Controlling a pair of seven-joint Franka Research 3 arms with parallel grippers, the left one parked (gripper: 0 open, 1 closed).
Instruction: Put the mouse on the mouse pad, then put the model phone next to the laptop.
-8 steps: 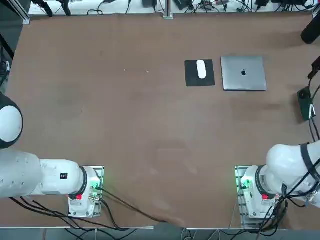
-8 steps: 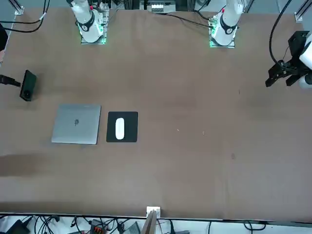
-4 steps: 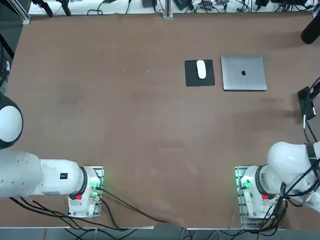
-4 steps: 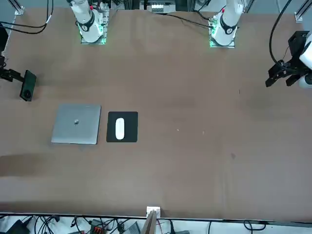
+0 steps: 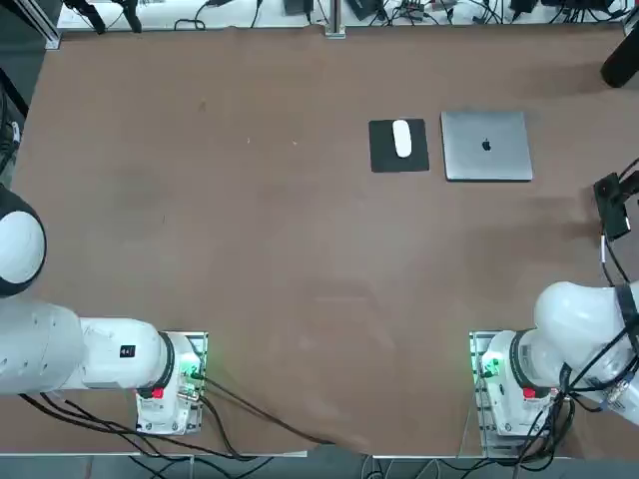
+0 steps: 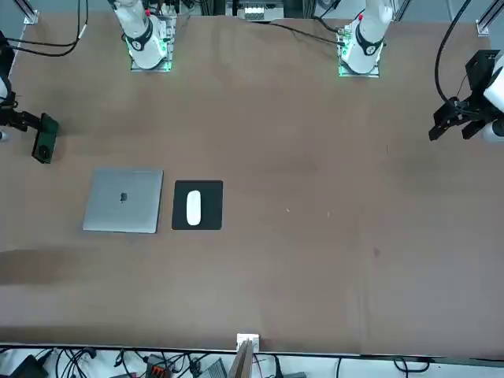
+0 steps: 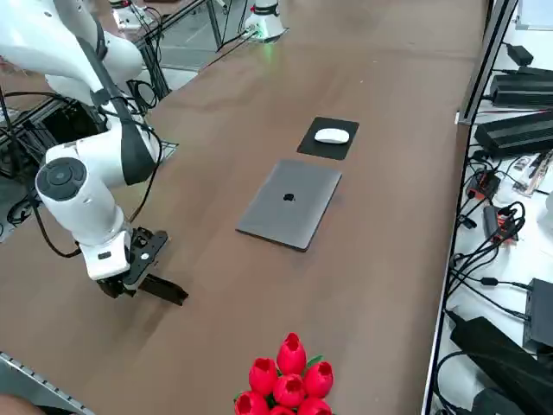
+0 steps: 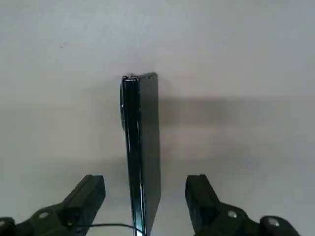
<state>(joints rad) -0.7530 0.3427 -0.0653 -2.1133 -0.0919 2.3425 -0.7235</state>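
Note:
The white mouse [image 5: 401, 138] lies on the black mouse pad [image 5: 384, 157], which sits just left of the closed silver laptop [image 5: 486, 165]. The dark model phone [image 5: 609, 196] is near the table's right edge, well short of the laptop. In the wrist view the phone [image 8: 142, 147] shows edge-on and runs between the two fingers. My right gripper [image 8: 145, 184] is open, with a gap on each side of the phone. The side view shows the gripper [image 7: 130, 270] low over the table, the phone [image 7: 164, 290] sticking out from it.
A bunch of red tulips [image 7: 288, 376] stands at the table's right edge, near the phone. Cables and power strips [image 7: 518, 86] lie past the far edge. Broad brown tabletop [image 5: 300, 249] stretches left of the pad.
My right gripper has drawn in around the model phone, and the phone has stayed in place at the table's right edge. Mouse, pad and laptop have not moved.

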